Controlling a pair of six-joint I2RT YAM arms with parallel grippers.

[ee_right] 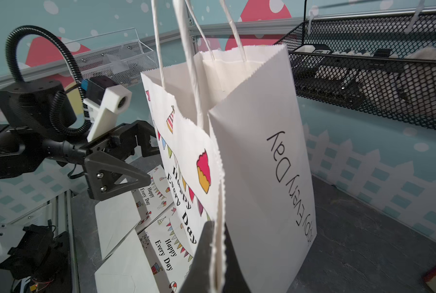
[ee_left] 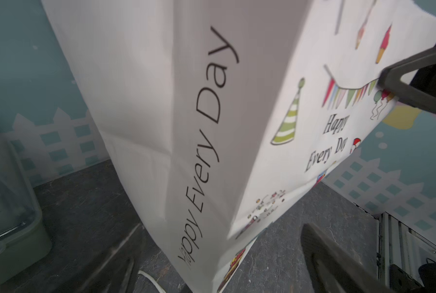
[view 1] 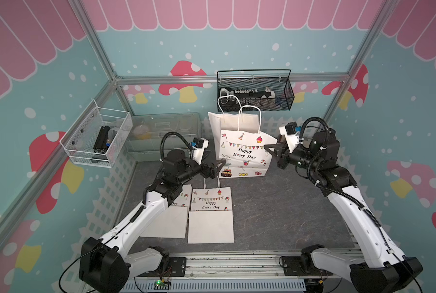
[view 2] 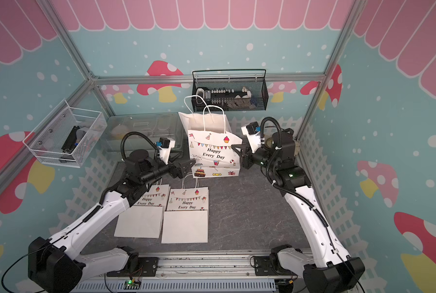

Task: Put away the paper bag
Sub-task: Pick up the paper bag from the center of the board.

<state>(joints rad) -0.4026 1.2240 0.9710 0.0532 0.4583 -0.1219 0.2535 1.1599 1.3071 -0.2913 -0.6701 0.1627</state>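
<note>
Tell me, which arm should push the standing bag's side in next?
Probably left: the left tool is open and free beside the standing bag; the right tool is shut on its rim.

Walls [view 1: 237,50] were teal with mushrooms and a pink scalloped top. Floor [view 1: 275,203] was dark stone-look. Black mesh basket [view 1: 287,93] hung at 12 o'clock, white wire basket [view 1: 80,147] around 9.
</note>
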